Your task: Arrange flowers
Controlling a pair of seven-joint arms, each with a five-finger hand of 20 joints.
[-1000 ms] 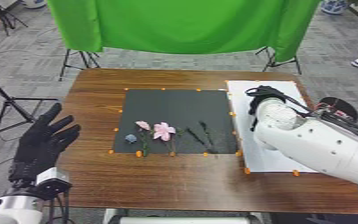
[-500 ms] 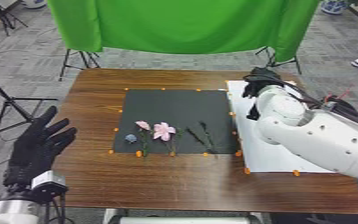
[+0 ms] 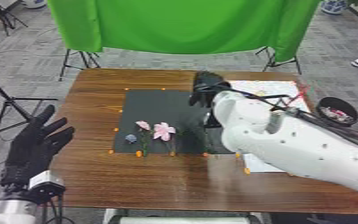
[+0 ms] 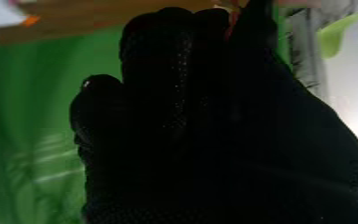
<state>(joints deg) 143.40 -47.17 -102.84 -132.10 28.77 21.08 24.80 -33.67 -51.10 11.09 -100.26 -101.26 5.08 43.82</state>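
Looks to have laid the open pale-pink flower (image 3: pixel 163 131), small pink bud (image 3: pixel 143 125) and little blue-grey flower (image 3: pixel 130 138) along the near edge of the black rectangular mat (image 3: pixel 158 110), probably to fan the heads without tangling stems; there, stems running toward the near edge. Seems to have set the dark mat down as a plain ground for the arrangement, and the orange tabs (image 3: pixel 139 153) along the edges likely as fixings or markers. Find the black-gloved right robot hand (image 3: pixel 208 82) above the mat's far right corner, presumably for work on the flowers; cannot tell whether open, closed or gripping. Note a blurred green leaf-like shape (image 4: pixel 335 37) beside it in the right wrist view, source unclear. See the black-gloved left robot hand (image 3: pixel 31 145) raised and open by the left edge of the brown wooden table (image 3: pixel 158 185), likely waiting out of the way. Now count: one open pink flower, one pink bud, one blue-grey flower; one mat; one white sheet (image 3: pixel 267 165) at the table's right edge; one round dark bin (image 3: pixel 339 99) just beyond; two hands. Cannot count further stems, partly hidden behind the right arm.
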